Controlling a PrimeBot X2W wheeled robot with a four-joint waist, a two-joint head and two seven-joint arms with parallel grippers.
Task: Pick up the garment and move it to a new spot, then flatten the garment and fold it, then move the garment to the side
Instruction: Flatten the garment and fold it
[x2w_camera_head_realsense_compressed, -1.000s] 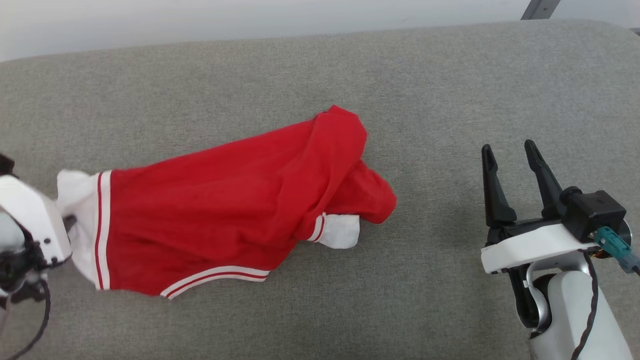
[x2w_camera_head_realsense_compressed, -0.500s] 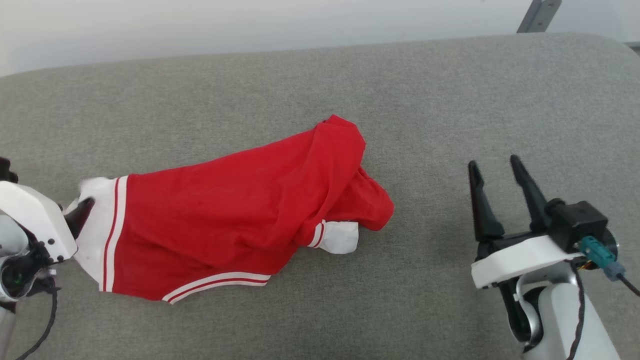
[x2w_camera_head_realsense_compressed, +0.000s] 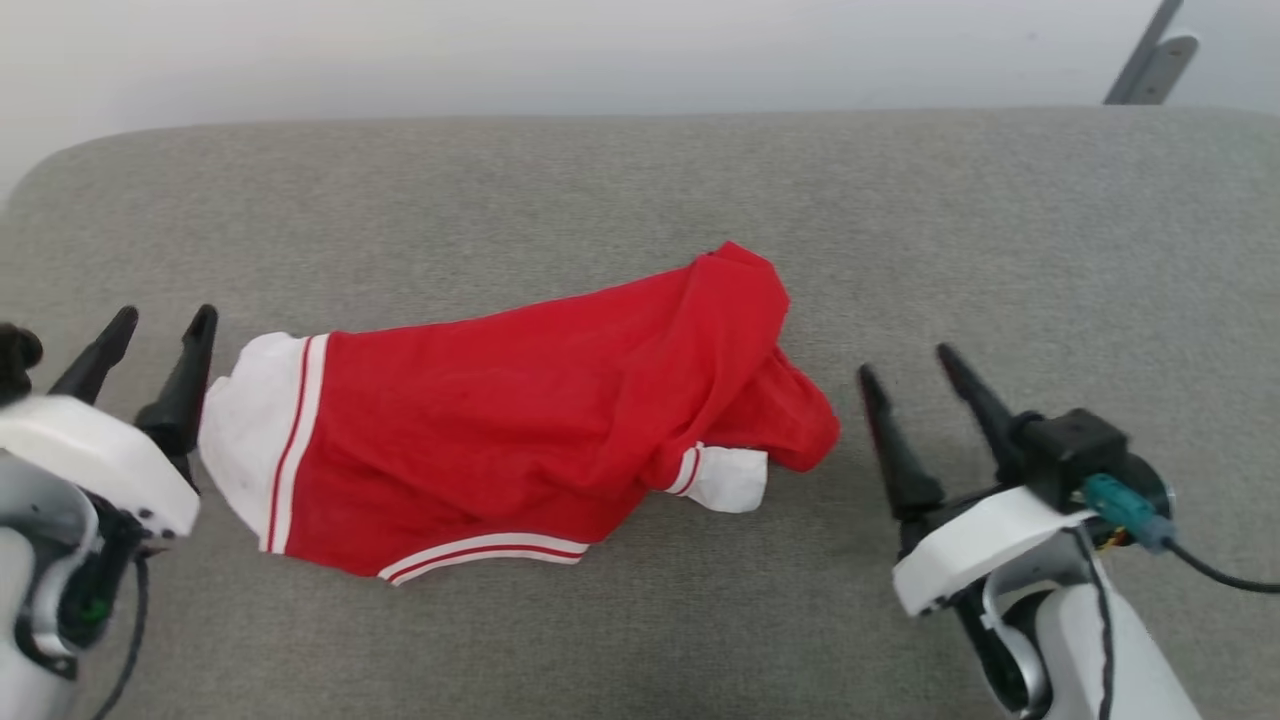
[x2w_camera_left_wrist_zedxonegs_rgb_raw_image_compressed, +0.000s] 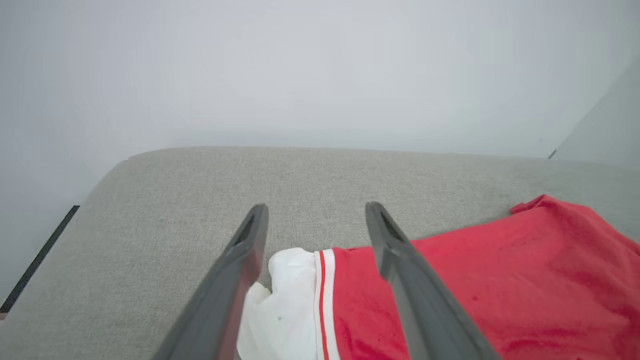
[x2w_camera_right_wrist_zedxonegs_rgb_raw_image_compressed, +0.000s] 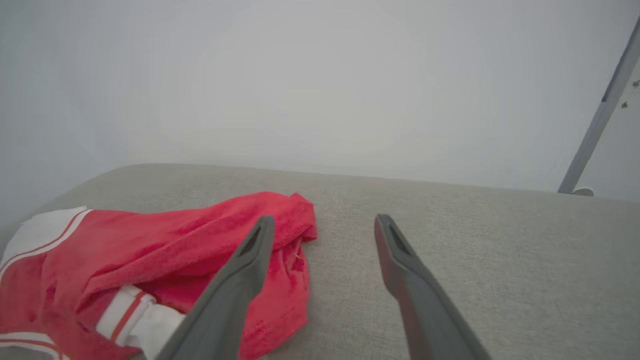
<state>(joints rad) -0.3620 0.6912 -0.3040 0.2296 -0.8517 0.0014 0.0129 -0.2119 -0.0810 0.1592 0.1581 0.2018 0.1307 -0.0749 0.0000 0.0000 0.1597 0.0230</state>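
The red garment (x2w_camera_head_realsense_compressed: 520, 410) lies crumpled on the grey cushioned surface (x2w_camera_head_realsense_compressed: 640, 200), its white panel with red stripes at the left end and a white cuff (x2w_camera_head_realsense_compressed: 728, 478) at its lower right. My left gripper (x2w_camera_head_realsense_compressed: 162, 322) is open just left of the white panel, holding nothing. In the left wrist view the garment (x2w_camera_left_wrist_zedxonegs_rgb_raw_image_compressed: 500, 280) lies below and to the right of the left gripper (x2w_camera_left_wrist_zedxonegs_rgb_raw_image_compressed: 316, 214). My right gripper (x2w_camera_head_realsense_compressed: 908, 362) stands open a little right of the bunched red end. The right wrist view shows the garment (x2w_camera_right_wrist_zedxonegs_rgb_raw_image_compressed: 165, 260) left of the right gripper (x2w_camera_right_wrist_zedxonegs_rgb_raw_image_compressed: 324, 223).
The grey surface's rounded left corner (x2w_camera_head_realsense_compressed: 60, 170) is near my left arm. A pale wall (x2w_camera_head_realsense_compressed: 500, 50) runs behind its far edge, and a grey metal bracket (x2w_camera_head_realsense_compressed: 1150, 60) stands at the back right.
My left gripper let go of the garment's white end and drew back from it, now open. The garment has settled onto the surface. The camera has shifted. My right gripper stays open.
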